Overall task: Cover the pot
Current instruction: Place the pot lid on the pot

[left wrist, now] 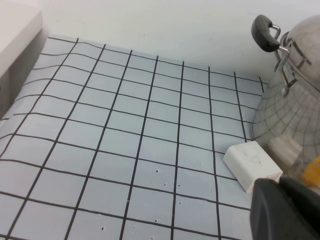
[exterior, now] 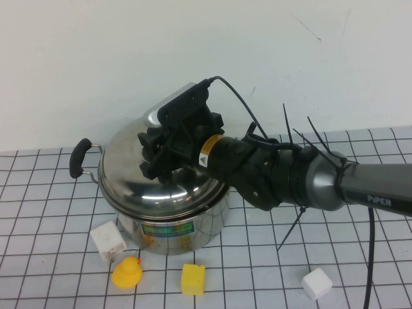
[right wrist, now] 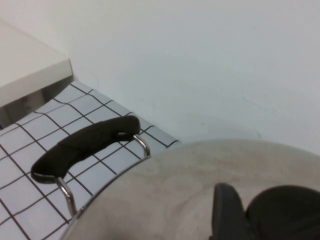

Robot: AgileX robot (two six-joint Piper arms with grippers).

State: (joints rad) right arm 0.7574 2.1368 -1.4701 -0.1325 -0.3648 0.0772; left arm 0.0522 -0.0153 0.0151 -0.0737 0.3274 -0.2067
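Note:
The shiny steel pot point(exterior: 174, 228) with a green-blue label stands left of centre on the gridded table, one black side handle point(exterior: 78, 158) showing. A domed steel lid point(exterior: 129, 177) lies on its rim. My right gripper point(exterior: 158, 158) is on top of the lid, shut on its black knob point(right wrist: 285, 212); one finger point(right wrist: 227, 215) presses the knob's side. The pot handle also shows in the right wrist view point(right wrist: 85, 142). My left gripper point(left wrist: 285, 210) is shut and empty, low over the table to the left of the pot point(left wrist: 290, 115), out of the high view.
A white block point(exterior: 107, 240), a yellow duck point(exterior: 127, 271) and a yellow block point(exterior: 193, 279) lie in front of the pot. A white cube point(exterior: 317, 283) lies front right. A white ledge point(left wrist: 15, 35) stands at the table's far left. The white wall runs behind.

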